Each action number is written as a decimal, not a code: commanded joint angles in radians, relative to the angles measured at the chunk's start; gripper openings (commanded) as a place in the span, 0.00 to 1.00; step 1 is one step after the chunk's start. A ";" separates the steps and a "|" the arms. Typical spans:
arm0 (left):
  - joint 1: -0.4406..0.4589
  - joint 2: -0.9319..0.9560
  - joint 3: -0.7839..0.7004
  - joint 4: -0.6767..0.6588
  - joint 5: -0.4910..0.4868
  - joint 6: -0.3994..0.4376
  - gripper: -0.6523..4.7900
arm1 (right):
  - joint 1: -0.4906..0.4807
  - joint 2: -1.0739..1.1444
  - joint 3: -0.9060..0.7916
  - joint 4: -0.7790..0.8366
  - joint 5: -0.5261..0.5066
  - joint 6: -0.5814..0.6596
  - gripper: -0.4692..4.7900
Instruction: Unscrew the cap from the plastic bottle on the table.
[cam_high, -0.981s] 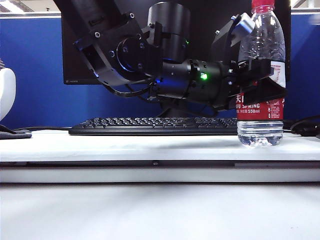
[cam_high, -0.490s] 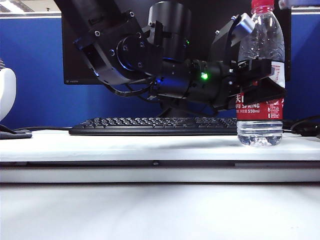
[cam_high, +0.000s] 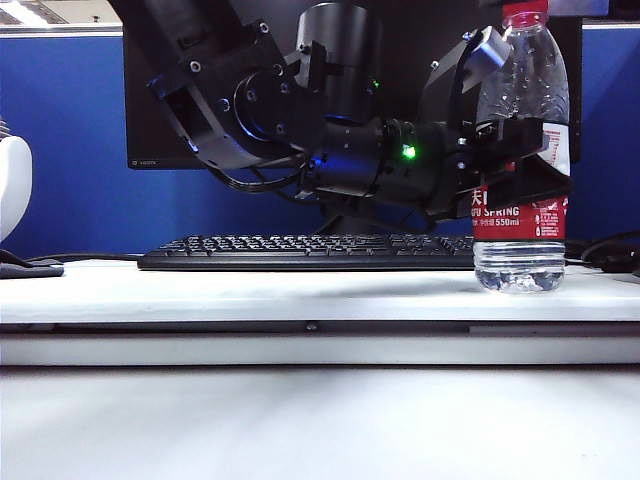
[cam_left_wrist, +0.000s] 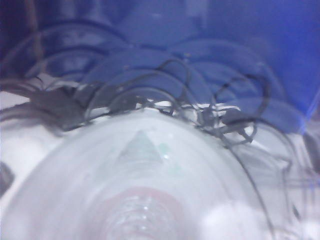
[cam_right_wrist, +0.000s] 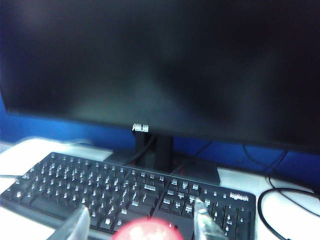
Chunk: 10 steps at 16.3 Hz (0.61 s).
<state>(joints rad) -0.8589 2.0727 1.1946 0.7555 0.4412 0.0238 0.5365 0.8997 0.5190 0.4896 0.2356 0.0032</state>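
a: at the right end of the table (cam_high: 200, 290), plastic bottle (cam_high: 521, 230) upright, clamped at the label by the left gripper (cam_high: 515, 165).

b: right gripper (cam_right_wrist: 142, 222) over the cap (cam_right_wrist: 145, 231), jaws apart either side, gripping nothing yet.

a: risk: closing off-centre, slipping, tipping the bottle.

b: best visible from the right wrist; exterior crops most of that gripper out.

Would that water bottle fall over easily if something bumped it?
Probably, if let go: the bottle is tall on a narrow base, and seems mostly empty, so light. Now the left tool clamps its middle, likely steadying it. The right tool hovers open around the cap.
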 joint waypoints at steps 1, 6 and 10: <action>-0.005 0.005 -0.003 -0.052 -0.010 0.002 0.39 | 0.002 0.005 0.008 0.003 0.016 0.003 0.49; -0.005 0.005 -0.003 -0.051 -0.010 0.002 0.39 | 0.001 0.019 0.009 -0.014 0.016 0.004 0.47; -0.005 0.005 -0.003 -0.051 -0.010 0.002 0.39 | 0.001 0.018 0.009 -0.013 0.005 0.004 0.16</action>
<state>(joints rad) -0.8589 2.0727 1.1946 0.7555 0.4412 0.0254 0.5365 0.9207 0.5201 0.4576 0.2493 0.0063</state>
